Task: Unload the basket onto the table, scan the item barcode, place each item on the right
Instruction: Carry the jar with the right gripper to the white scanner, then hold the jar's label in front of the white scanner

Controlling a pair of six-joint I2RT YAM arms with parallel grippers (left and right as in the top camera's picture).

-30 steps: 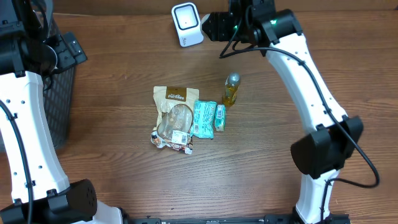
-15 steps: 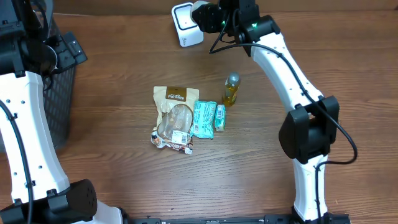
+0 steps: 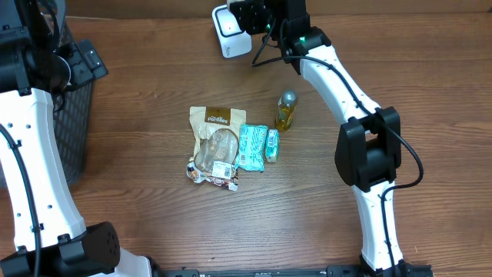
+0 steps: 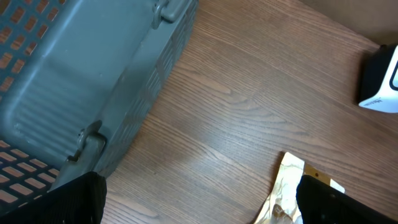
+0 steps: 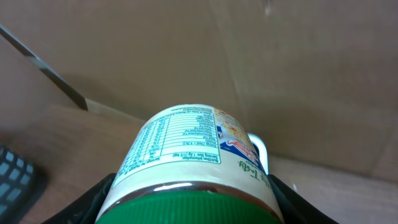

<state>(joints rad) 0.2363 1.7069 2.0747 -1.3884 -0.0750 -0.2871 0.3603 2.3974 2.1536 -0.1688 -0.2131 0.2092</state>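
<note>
A jar (image 5: pixel 186 155) with a green lid and a white nutrition label fills the right wrist view, and my right gripper (image 5: pixel 189 199) is shut on it, one black finger on each side. In the overhead view the right gripper (image 3: pixel 250 15) sits at the table's far edge, right beside the white barcode scanner (image 3: pixel 229 29). The jar itself is hard to make out from above. My left gripper (image 4: pixel 199 205) is open over bare wood with nothing between its fingers. The scanner (image 4: pixel 380 81) shows at the right edge of the left wrist view.
A grey mesh basket (image 3: pixel 73 115) stands at the left, close to the left arm (image 4: pixel 74 81). Mid-table lie a brown snack pouch (image 3: pixel 215 142), teal packets (image 3: pixel 252 146) and a small yellow bottle (image 3: pixel 286 110). The pouch's corner (image 4: pixel 286 186) shows by the left fingers.
The right arm has swung left along the far edge with the jar, from right of the scanner to right beside it. The left arm has not moved.
</note>
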